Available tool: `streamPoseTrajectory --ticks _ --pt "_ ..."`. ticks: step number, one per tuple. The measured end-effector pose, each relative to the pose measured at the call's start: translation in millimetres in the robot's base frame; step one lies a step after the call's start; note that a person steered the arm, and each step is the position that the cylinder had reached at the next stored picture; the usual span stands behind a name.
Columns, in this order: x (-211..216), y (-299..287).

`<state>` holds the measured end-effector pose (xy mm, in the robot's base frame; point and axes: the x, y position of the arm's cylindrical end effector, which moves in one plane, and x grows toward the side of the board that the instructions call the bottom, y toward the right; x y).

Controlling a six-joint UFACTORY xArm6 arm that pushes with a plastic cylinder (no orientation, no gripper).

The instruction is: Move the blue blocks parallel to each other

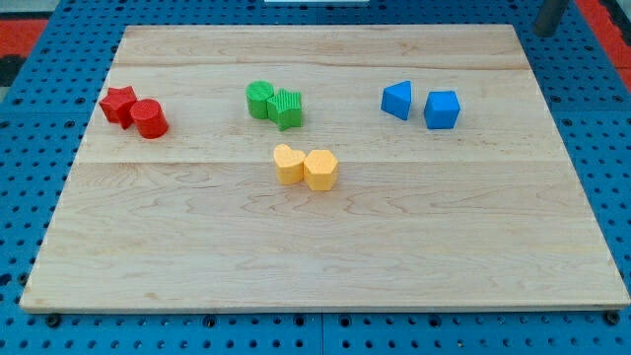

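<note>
Two blue blocks lie on the wooden board at the upper right. The blue triangular block [396,100] is on the left and the blue cube [442,109] is just to its right, with a small gap between them. The dark rod shows only at the view's top right corner, off the board. My tip [543,32] is far up and to the right of the blue cube and touches no block.
A red star block [118,104] and a red cylinder [150,119] sit at the upper left. A green cylinder [260,100] and a green star block [287,108] sit at top centre. Two yellow blocks [305,167] lie below them. The board [325,266] rests on a blue pegboard.
</note>
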<state>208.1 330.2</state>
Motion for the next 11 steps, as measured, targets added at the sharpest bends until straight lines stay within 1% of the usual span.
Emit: streamPoseTrajectory --ticks 1,2,3,5,6,7,8,9,10,11 --pt "0.5 3.4" --pt "20.0 2.8" --pt "67.8 -24.6" --pt "77.2 -142.3" --pt "125.9 -160.1" --pt "151.7 -184.1" --pt "137.0 -209.0" --pt "165.1 -247.5" --pt "203.3 -216.5" --pt "179.0 -214.6"
